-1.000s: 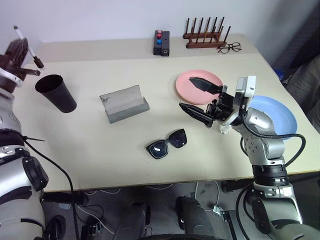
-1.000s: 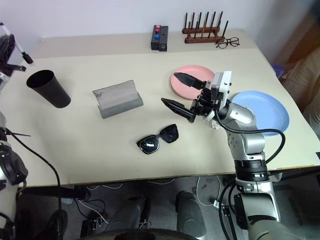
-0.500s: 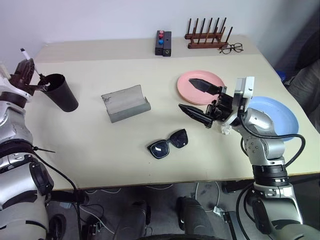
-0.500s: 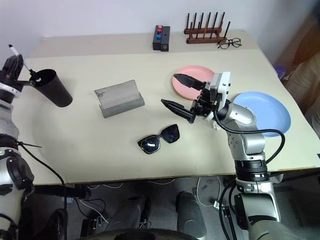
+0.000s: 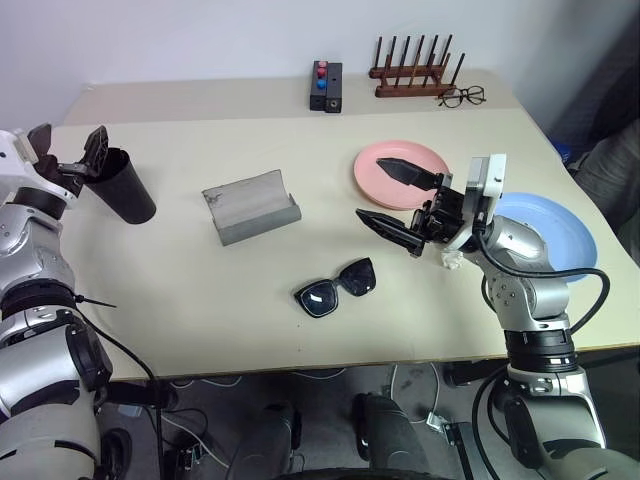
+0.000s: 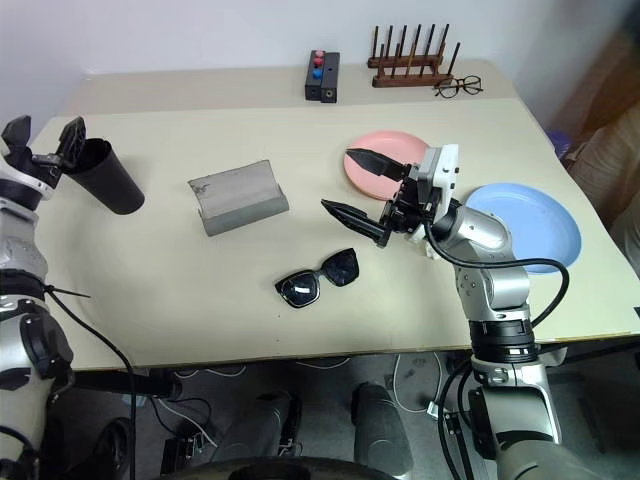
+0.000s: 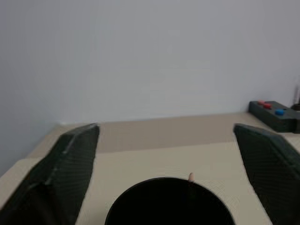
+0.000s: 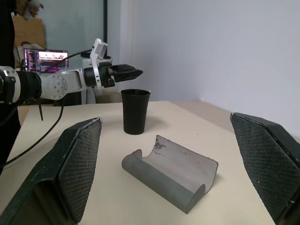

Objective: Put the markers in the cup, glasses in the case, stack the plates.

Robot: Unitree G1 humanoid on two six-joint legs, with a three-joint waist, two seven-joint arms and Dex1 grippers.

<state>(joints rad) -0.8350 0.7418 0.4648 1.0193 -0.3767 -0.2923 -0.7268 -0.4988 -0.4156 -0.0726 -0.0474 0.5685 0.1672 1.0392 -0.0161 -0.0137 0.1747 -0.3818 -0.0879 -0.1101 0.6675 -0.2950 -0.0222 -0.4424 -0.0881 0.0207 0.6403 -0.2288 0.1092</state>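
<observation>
Even, bright, diffuse light is cast over the pale beige tabletop (image 5: 200,280); only soft, short shadows are seen beside the matte black tapered plastic cup (image 5: 125,187) and the grey oblong case (image 5: 250,206). No glare is noted. In the left wrist view, near things are rendered soft.

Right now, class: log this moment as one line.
left gripper: open above cup | right gripper: open, empty | sunglasses: on table | case: open
</observation>
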